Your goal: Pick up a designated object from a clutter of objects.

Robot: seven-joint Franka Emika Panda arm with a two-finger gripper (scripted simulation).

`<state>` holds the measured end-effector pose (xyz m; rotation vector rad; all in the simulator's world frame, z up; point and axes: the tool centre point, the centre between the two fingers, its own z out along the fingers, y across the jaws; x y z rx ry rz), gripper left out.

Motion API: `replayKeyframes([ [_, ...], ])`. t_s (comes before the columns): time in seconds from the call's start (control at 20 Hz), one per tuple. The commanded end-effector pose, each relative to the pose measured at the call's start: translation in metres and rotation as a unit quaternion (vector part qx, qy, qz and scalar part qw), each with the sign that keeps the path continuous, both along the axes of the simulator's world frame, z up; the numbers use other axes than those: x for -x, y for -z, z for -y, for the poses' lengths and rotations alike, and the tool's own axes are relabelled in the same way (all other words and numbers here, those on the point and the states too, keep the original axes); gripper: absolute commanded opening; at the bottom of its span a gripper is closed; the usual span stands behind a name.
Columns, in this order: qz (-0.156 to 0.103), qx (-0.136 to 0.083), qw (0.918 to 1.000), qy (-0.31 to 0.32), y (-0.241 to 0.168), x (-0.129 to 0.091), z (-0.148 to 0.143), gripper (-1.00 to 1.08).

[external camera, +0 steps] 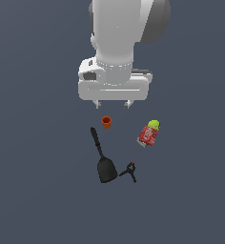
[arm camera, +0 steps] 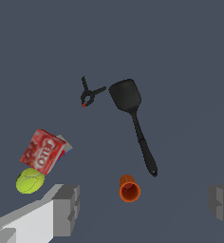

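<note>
Nothing of the pick-up is done yet: the hand [external camera: 114, 103] hangs in the upper middle of the exterior view, fingers spread wide and empty, well above the bench [external camera: 33, 190]. Below it, at frame centre, the black spatula [external camera: 102, 157] lies flat, its blade just beside the small black clamp [external camera: 129, 171], with the orange cup [external camera: 106, 122] near its handle tip and the red box with a yellow-green ball [external camera: 149, 133] off to the right. Descent, closing and lifting all remain.
</note>
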<state>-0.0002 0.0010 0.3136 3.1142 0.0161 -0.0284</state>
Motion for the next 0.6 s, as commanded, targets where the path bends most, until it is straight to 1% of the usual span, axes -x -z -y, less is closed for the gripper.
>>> replayKeyframes([
  [0.0,-0.001,0.000,1.0000,-0.006,0.008,-0.003,0.002,1.00],
  [0.3,0.000,-0.002,0.9994,-0.035,0.040,-0.013,0.012,1.00],
  [0.55,0.000,-0.004,0.9973,-0.073,0.084,-0.023,0.026,1.00],
])
